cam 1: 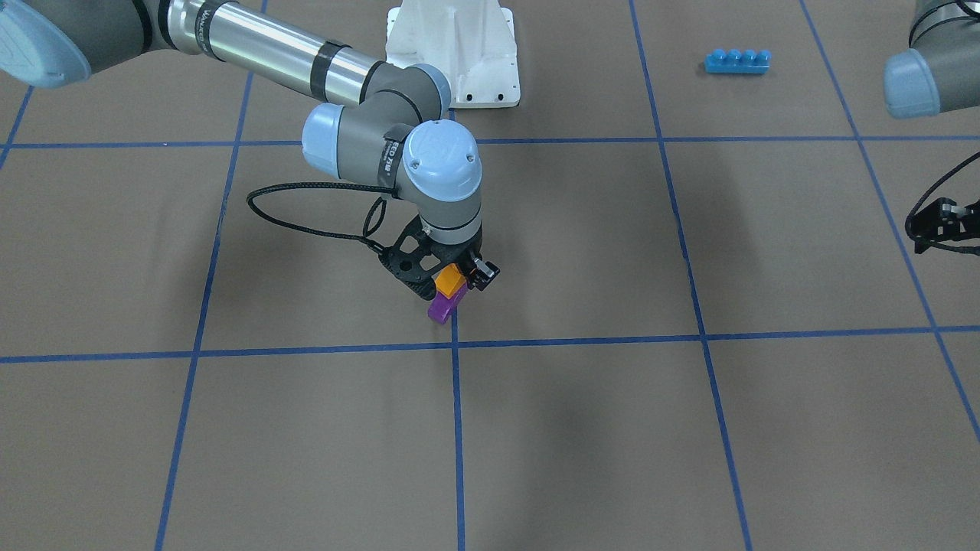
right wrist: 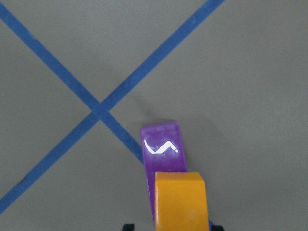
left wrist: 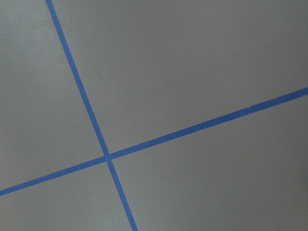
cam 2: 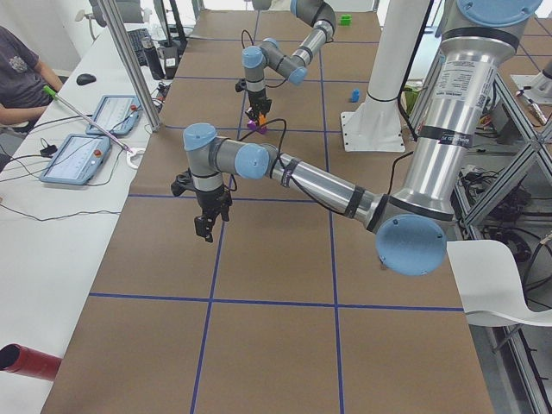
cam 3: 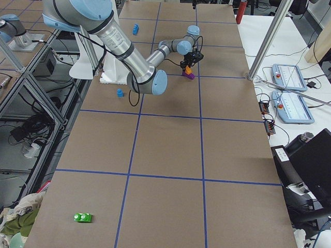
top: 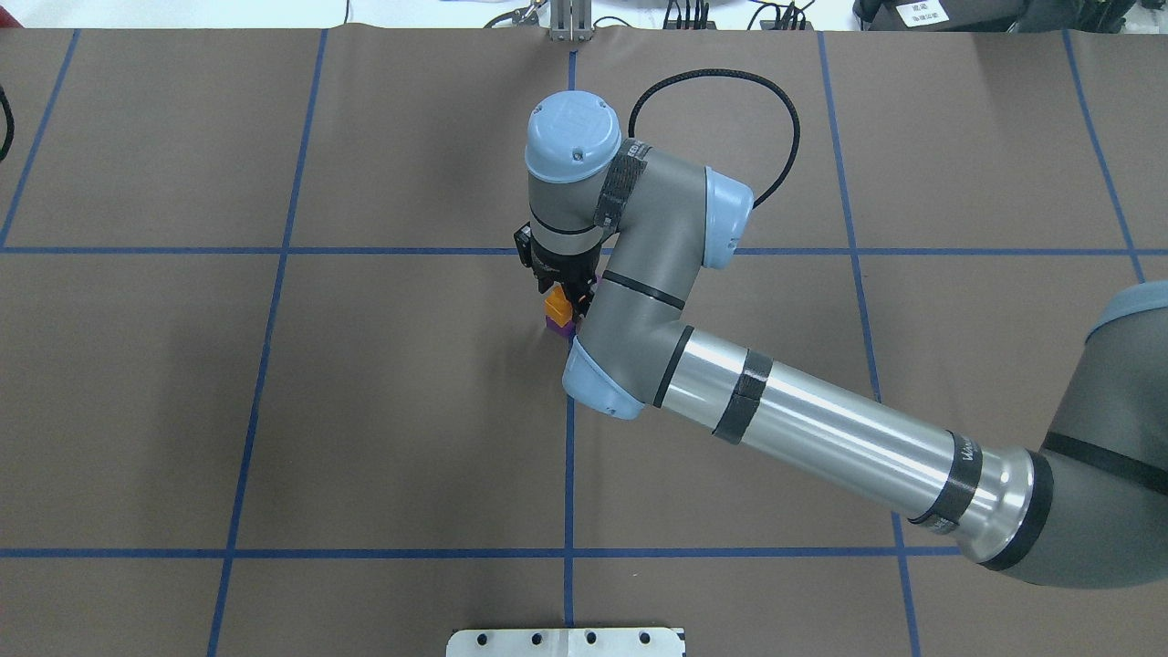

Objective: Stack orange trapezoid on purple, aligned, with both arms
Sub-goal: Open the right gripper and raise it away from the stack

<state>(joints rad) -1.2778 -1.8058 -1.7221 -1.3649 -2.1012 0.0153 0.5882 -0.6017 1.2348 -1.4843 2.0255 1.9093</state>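
The orange trapezoid [cam 1: 449, 282] sits on top of the purple brick [cam 1: 442, 307], just beside a crossing of blue tape lines. My right gripper [cam 1: 452, 280] stands over them, its black fingers opening from the orange brick's sides. In the right wrist view the orange brick [right wrist: 180, 202] covers the near part of the purple one [right wrist: 161, 144]. The stack also shows in the overhead view [top: 557, 310]. My left gripper [cam 1: 945, 226] hangs over bare table far from the stack. Its fingers are open.
A long blue four-stud brick [cam 1: 737, 61] lies near the white pedestal base [cam 1: 453, 53]. A small blue brick [cam 3: 120, 93] lies by the pedestal, and a green brick [cam 3: 83, 217] lies at the table's far end. Tablets and a seated operator [cam 2: 17, 69] are along one table side.
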